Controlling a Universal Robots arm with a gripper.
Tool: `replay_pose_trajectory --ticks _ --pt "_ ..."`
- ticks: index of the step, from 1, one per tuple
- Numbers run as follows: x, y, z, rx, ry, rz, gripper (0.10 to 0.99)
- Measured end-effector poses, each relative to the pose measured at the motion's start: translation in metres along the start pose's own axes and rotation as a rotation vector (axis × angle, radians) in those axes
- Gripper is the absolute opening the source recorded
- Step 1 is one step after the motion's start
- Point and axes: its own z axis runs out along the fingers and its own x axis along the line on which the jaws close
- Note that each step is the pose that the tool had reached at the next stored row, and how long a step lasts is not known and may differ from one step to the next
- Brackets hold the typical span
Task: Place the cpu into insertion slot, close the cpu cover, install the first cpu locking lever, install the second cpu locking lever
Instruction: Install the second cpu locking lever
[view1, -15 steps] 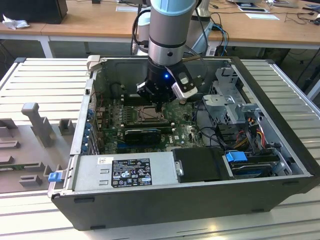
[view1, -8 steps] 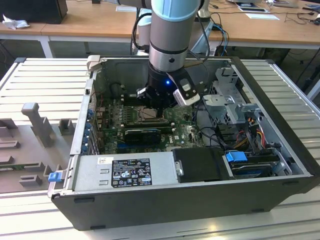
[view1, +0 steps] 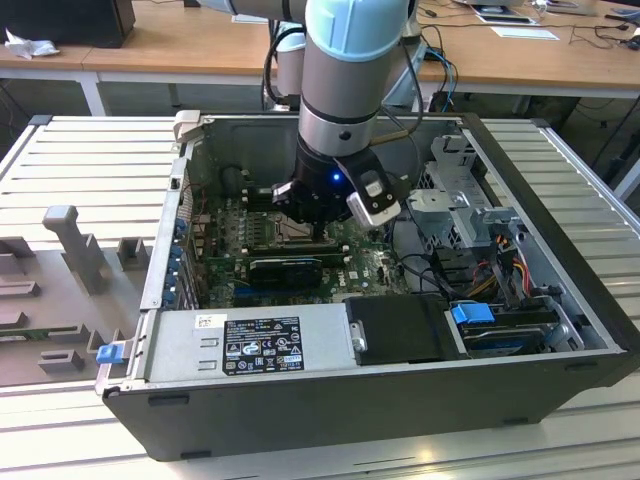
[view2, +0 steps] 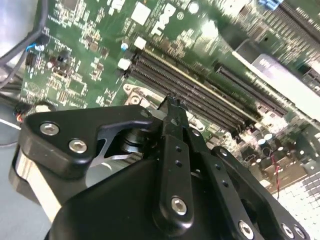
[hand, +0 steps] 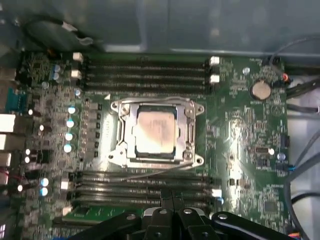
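In the first wrist view the cpu (hand: 155, 131) already sits in the insertion slot (hand: 121, 131), near the middle of the green motherboard (hand: 240, 145), with the cpu cover (hand: 189, 131) framing it. The chip seems light, stiff and fragile; I would hold it only by the edges. The gripper (hand: 171, 214) hangs above the board near the cpu, its fingers pressed together and holding nothing.

Wooden desks (view1: 190, 45) stand behind; a grey slatted table (view1: 90, 165) lies beneath.
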Motion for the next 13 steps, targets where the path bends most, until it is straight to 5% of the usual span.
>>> replay_pose_trajectory --ticks 5,10,13 --pt "0.0126 0.0031 0.0032 -0.008 -0.0002 0.000 0.106" --pt "0.0227 0.0054 0.0055 -0.034 -0.0011 -0.001 0.106" --pt "0.0304 0.0050 0.0091 -0.036 -0.0006 -0.003 0.106"
